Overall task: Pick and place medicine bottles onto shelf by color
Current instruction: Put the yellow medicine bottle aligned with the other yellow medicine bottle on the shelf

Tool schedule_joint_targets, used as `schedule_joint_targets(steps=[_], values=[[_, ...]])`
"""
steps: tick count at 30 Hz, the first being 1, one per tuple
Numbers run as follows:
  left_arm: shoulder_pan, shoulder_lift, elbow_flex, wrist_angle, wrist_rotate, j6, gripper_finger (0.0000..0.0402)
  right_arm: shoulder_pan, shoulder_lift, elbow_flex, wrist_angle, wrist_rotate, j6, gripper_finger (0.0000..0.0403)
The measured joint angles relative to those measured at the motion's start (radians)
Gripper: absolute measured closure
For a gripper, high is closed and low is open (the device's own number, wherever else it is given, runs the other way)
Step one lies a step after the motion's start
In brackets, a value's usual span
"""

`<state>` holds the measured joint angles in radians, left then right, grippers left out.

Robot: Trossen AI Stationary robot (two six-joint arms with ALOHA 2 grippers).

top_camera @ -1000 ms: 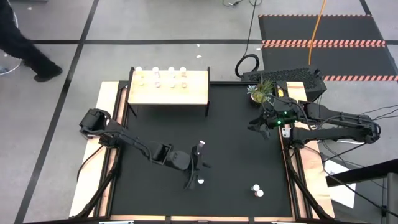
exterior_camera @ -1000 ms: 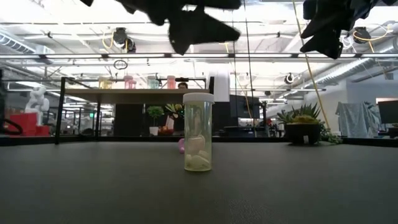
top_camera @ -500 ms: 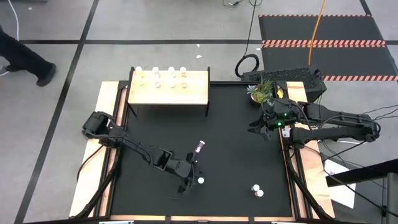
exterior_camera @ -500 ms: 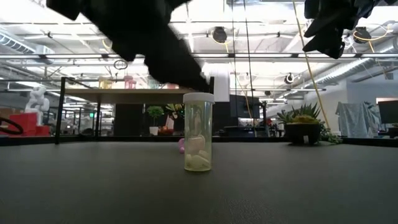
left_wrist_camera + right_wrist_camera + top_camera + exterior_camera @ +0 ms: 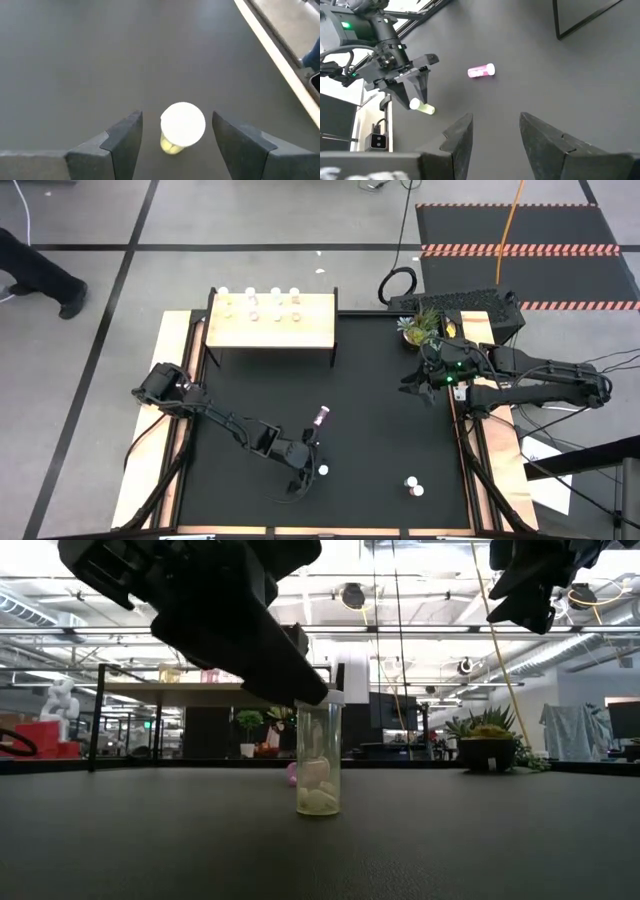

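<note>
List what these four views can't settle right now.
- Bottles on the shelf: too small in the high view to tell colours; in the low view the left gripper covers some.
- Pink bottle: low view shows only a sliver behind the yellowish bottle.
- Pair of bottles near the front edge: body colours hidden under white caps in the high view.
- Right gripper: all but the fingertips cut off in the low view.

Ceiling lights [image 5: 350,595] glare bright behind me; my left hand [image 5: 215,610] looms dark and blurred, and the matte worktop [image 5: 320,840] shows only soft shadows.
</note>
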<state>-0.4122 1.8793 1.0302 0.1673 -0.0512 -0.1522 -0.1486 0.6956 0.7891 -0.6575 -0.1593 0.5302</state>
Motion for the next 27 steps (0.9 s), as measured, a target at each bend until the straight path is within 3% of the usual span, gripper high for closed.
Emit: schedule_joint_targets(steps=[4,16,27], values=[[0.000,0.001,0.000,0.012,-0.002,0.020,0.0171,0.000,0.000,0.000,0.000,0.000,0.000,0.0245],[0.008,0.010,-0.001,0.003,0.006,0.040,0.0272,0.000,0.000,0.000,0.002,0.001,0.008,0.0245],[0.035,-0.053,0.003,-0.004,-0.038,-0.051,0.0282,0.000,0.000,0.000,0.011,0.005,0.003,0.0245]])
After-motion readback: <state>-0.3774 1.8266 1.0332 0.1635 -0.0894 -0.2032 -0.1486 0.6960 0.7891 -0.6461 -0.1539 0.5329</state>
